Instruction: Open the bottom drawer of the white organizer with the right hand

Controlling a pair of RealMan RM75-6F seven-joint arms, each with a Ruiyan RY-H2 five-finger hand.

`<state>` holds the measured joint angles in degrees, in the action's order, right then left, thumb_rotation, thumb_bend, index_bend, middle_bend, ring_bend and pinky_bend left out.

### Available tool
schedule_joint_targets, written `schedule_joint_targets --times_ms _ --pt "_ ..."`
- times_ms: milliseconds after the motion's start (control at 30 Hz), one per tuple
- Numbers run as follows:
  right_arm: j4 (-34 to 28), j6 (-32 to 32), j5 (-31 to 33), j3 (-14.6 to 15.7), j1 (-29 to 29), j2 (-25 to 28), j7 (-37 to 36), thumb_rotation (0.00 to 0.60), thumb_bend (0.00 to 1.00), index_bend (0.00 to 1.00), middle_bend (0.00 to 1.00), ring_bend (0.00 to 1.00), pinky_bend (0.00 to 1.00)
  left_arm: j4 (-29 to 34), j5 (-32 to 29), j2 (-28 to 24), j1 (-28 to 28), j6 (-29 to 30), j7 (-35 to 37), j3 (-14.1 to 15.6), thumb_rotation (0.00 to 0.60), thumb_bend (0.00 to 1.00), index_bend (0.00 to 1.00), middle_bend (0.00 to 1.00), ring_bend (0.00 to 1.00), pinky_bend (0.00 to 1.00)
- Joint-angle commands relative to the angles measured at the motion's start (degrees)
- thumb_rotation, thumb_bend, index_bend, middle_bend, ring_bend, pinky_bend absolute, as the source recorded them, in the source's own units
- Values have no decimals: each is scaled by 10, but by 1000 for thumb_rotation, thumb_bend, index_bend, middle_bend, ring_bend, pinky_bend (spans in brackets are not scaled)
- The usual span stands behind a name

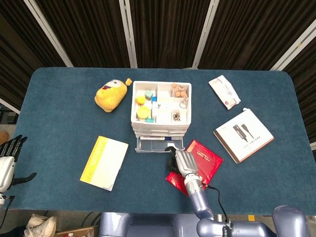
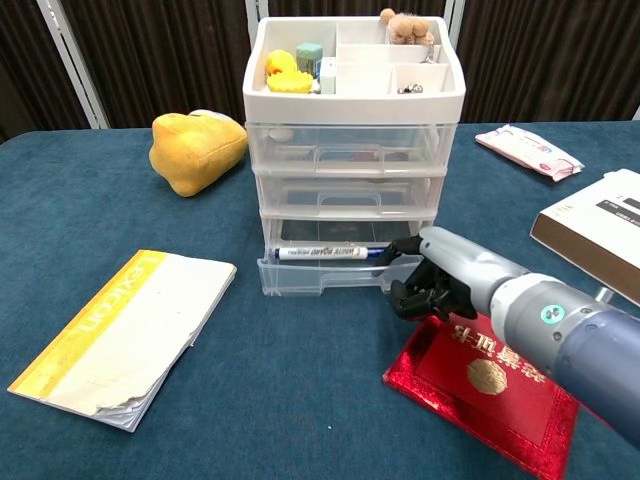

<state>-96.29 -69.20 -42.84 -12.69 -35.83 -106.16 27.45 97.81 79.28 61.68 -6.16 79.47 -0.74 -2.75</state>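
Observation:
The white organizer (image 1: pixel 160 107) (image 2: pixel 355 95) stands mid-table, its top tray full of small toys. Its clear bottom drawer (image 1: pixel 159 144) (image 2: pixel 330 272) is pulled partly out toward me, with a whiteboard marker (image 2: pixel 325 252) lying inside. My right hand (image 1: pixel 181 162) (image 2: pixel 445 285) is at the drawer's front right corner, its dark fingers (image 2: pixel 408 296) curled against the front edge. My left hand (image 1: pixel 7 160) hangs off the table's left edge, fingers spread, holding nothing.
A red booklet (image 1: pixel 203 160) (image 2: pixel 490 395) lies under my right forearm. A yellow-and-white booklet (image 1: pixel 104 162) (image 2: pixel 125 335) lies front left. A yellow plush (image 1: pixel 109 95) (image 2: pixel 195 148) sits left of the organizer. A white box (image 1: pixel 243 135) and a tissue pack (image 1: pixel 224 92) lie right.

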Motion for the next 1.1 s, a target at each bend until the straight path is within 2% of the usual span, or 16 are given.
schedule_joint_targets --times_ms 33,300,400,500,567,633,867,1000,1100 --pt "-12 -5 -7 9 7 4 0 600 683 473 778 782 890 0 0 0 0 0 0 0 600 42 26 0 0 19" --pt "-33 -12 -18 22 15 2 6 600 682 470 777 778 890 2 -2 -1 0 -2 1 0 600 42 27 0 0 19" --pt "-44 -19 -23 28 18 6 16 600 656 426 767 769 890 3 -2 -1 0 -3 2 0 600 42 27 0 0 18" --pt "-54 -21 -24 30 19 13 26 600 556 235 751 755 890 3 -2 -2 0 -3 2 0 600 43 27 0 0 18" --pt "-58 -24 -27 31 19 16 31 600 472 56 741 747 890 3 -2 -1 0 -2 2 0 600 42 27 0 0 19" --pt "-61 -29 -35 32 19 19 37 600 425 0 738 745 890 2 -1 -1 0 -2 2 0 600 42 27 0 0 19" --pt "-89 -54 -63 39 27 45 55 600 392 0 736 744 890 2 1 -1 2 2 2 1 600 43 27 0 0 19" --pt "-119 -78 -82 53 38 84 79 600 393 0 736 744 890 3 2 -2 4 5 2 2 600 42 27 0 0 19" --pt "-150 -101 -103 71 53 133 98 600 393 0 735 744 887 4 4 -3 6 9 2 3 600 43 27 0 0 19"
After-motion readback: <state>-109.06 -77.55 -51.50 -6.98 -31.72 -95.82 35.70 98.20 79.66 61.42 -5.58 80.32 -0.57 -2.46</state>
